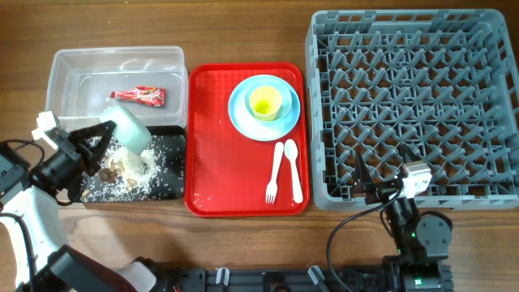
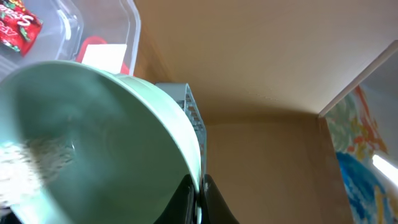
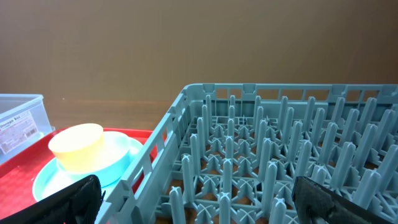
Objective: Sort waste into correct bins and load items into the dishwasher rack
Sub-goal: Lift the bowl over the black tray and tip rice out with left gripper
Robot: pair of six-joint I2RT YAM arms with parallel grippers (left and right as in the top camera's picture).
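At the lower left of the overhead frame, the left tool (image 1: 104,136) is clamped on the rim of the mint-green bowl (image 1: 130,128). The bowl is tipped on its side over the upper part of the black tray (image 1: 169,185). The left wrist view shows the fingers (image 2: 214,205) pinching that rim. White rice (image 1: 134,172) with brown bits lies scattered in the tray. Above it, the red snack wrapper (image 1: 139,96) lies in the clear tub (image 1: 69,65). On the red tray (image 1: 215,146) at centre, the yellow cup (image 1: 264,102) stands on the light-blue plate (image 1: 237,111), with the fork (image 1: 274,174) and spoon (image 1: 293,170) side by side below. The dishwasher rack (image 1: 413,105) fills the right side of the tabletop (image 1: 243,32). The right tool (image 3: 196,186), near the rack's lower edge, is spread wide and holds nothing.
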